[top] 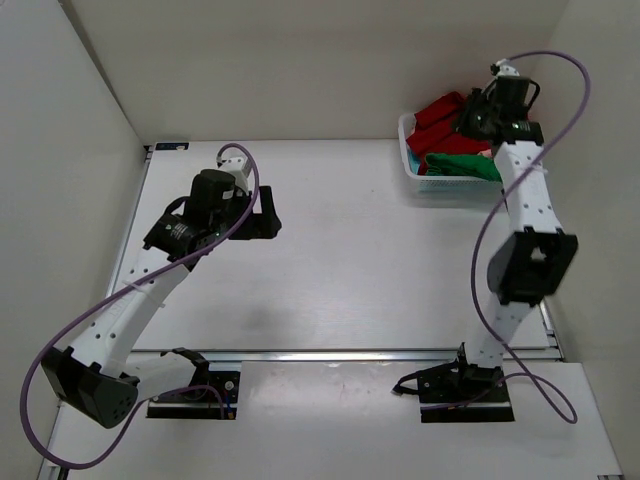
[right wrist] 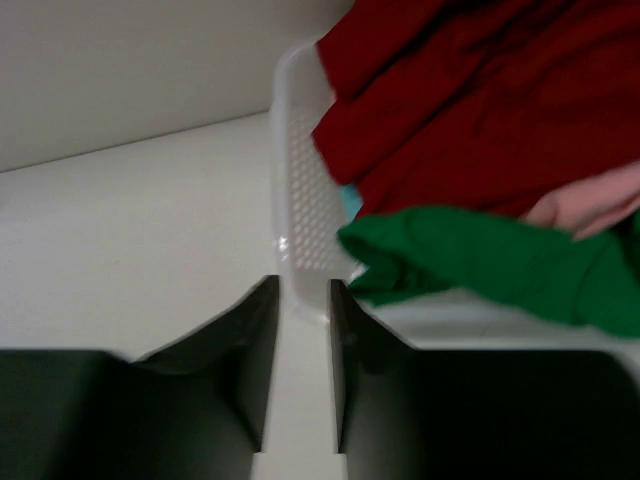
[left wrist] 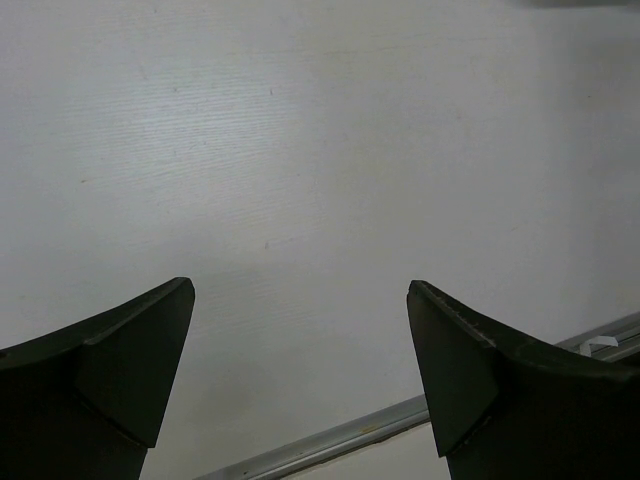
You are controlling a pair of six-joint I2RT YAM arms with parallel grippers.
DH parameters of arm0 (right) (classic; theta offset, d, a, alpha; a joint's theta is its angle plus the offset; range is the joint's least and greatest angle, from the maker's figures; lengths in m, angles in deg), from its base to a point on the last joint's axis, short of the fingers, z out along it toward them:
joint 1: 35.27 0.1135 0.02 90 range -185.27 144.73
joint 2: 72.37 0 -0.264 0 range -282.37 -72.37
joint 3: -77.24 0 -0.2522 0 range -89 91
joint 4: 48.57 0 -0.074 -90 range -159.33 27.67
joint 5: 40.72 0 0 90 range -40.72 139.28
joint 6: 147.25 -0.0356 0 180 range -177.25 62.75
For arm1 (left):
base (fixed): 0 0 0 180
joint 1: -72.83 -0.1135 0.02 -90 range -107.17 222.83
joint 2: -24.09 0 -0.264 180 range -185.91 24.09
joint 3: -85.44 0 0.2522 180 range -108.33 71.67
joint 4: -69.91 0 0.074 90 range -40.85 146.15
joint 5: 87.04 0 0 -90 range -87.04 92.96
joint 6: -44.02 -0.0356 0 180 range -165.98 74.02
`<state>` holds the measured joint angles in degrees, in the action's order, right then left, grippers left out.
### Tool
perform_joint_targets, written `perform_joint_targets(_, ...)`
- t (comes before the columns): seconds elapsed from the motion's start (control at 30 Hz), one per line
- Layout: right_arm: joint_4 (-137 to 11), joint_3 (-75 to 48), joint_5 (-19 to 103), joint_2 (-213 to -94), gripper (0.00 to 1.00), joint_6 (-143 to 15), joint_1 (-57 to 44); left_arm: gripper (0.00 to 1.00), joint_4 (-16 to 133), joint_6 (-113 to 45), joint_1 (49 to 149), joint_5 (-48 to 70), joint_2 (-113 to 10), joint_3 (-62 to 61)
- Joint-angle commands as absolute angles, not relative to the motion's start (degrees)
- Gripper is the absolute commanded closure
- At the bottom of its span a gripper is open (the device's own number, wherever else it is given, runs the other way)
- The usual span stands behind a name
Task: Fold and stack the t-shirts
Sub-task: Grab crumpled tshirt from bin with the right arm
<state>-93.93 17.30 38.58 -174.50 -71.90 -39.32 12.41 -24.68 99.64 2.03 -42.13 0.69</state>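
We count at least four shirts, all heaped in the one white basket [right wrist: 300, 180] at the far right corner of the table [left wrist: 300, 150] — a dark red shirt [right wrist: 480, 100] on top, a green shirt [right wrist: 480, 265] spilling over the rim, and a pink shirt [right wrist: 590, 200] and a blue one peeking out between them. The right fingers [right wrist: 240, 370] stand just beside the basket's corner, drawn nearly together with only a thin slit between them, and hold nothing. The left fingers [left wrist: 130, 360] gape wide above the table, well apart from the basket.

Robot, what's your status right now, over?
Left claw open, empty, over table. Right claw nearly closed, empty, at basket. T-shirts heaped in basket. Nothing blocking.
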Motion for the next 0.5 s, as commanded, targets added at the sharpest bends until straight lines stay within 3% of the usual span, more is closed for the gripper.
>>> perform_joint_targets(0.0,-93.77,32.96,43.80,-185.38,0.71,-70.18,-39.49,0.01,9.66,-24.54,99.29,1.29,-42.26,-0.84)
perform_joint_targets(0.07,-94.59,41.31,45.40,-192.57,0.43,-68.41,-40.53,0.02,9.05,-24.36,98.58,1.82,-42.53,-0.22)
perform_joint_targets(0.13,-91.79,42.31,44.10,-195.84,0.31,-69.38,-41.67,0.02,8.96,-24.10,97.97,1.90,-42.18,0.04)
perform_joint_targets(0.47,-86.07,51.80,48.83,-215.35,0.26,-67.01,-43.88,0.02,11.33,-20.85,97.00,0.85,-40.33,4.96)
